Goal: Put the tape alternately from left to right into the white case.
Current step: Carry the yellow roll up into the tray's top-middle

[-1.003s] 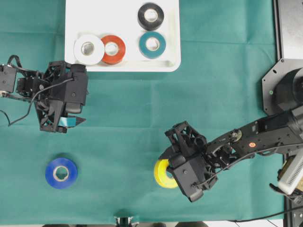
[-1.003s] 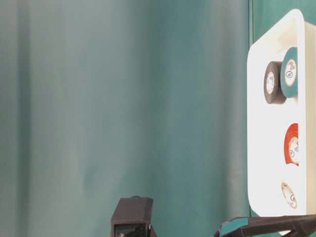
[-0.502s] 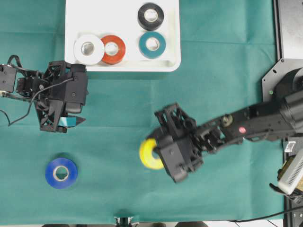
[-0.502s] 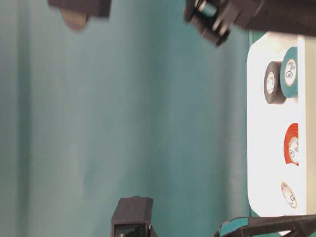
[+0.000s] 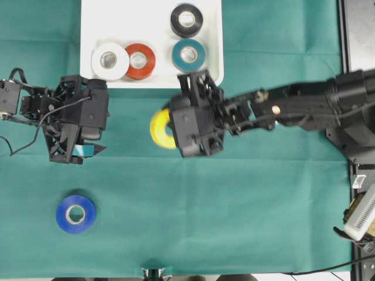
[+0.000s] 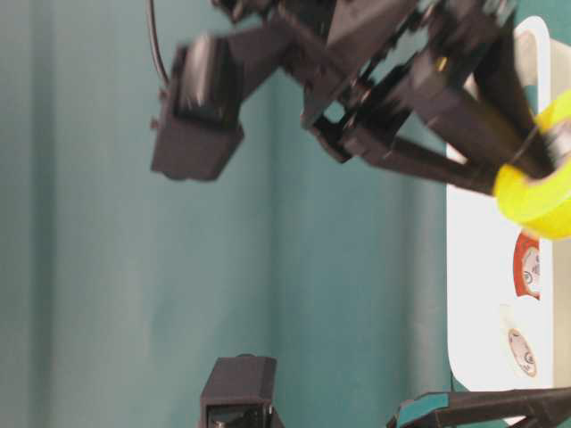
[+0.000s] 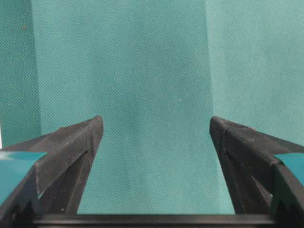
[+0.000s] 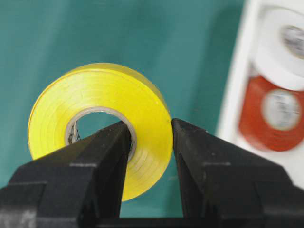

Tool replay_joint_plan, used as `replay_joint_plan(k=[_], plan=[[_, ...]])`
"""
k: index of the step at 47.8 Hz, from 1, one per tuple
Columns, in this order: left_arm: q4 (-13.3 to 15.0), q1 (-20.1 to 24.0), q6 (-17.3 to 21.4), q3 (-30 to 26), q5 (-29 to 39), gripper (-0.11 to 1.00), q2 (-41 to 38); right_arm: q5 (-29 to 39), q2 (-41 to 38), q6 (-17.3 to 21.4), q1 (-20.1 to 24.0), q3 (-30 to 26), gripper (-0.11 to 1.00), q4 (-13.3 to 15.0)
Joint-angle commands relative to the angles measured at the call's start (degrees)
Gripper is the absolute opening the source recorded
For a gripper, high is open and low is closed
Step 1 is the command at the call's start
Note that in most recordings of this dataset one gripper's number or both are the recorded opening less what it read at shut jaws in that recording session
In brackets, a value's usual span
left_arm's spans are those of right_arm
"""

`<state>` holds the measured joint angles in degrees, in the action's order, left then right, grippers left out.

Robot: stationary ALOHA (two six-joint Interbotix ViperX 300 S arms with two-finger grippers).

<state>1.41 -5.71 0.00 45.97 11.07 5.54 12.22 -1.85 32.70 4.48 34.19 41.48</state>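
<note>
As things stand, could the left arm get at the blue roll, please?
Probably yes: the left end effector is open and holds nothing, and only bare green cloth lies between it and the blue roll.

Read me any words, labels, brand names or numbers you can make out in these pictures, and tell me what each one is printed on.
No text can be read.
Dark marks on the pale cores of the white roll and the red-orange roll: too small and blurred to read.
The yellow roll, held in the right pincer, shows no printing.
The white case carries no label.
</note>
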Motion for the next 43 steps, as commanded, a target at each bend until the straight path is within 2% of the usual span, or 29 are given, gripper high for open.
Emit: replay_joint_plan(k=[1, 17, 43], plan=[[0.1, -0.2, 0.0, -0.7, -0.4, 0.99, 0.7, -0.5, 0.4, -0.2, -1.6, -2.1, 0.02, 1.1], [0.1, -0.2, -0.1, -0.6, -0.4, 0.99, 0.7, -0.7, -2.2, -0.4, -9.1, -5.4, 0.02, 3.5], [0.1, -0.2, -0.1, -0.4, -0.4, 0.99, 0.7, -4.5, -4.9, -0.5, -19.7, -9.1, 0.02, 4.8]])
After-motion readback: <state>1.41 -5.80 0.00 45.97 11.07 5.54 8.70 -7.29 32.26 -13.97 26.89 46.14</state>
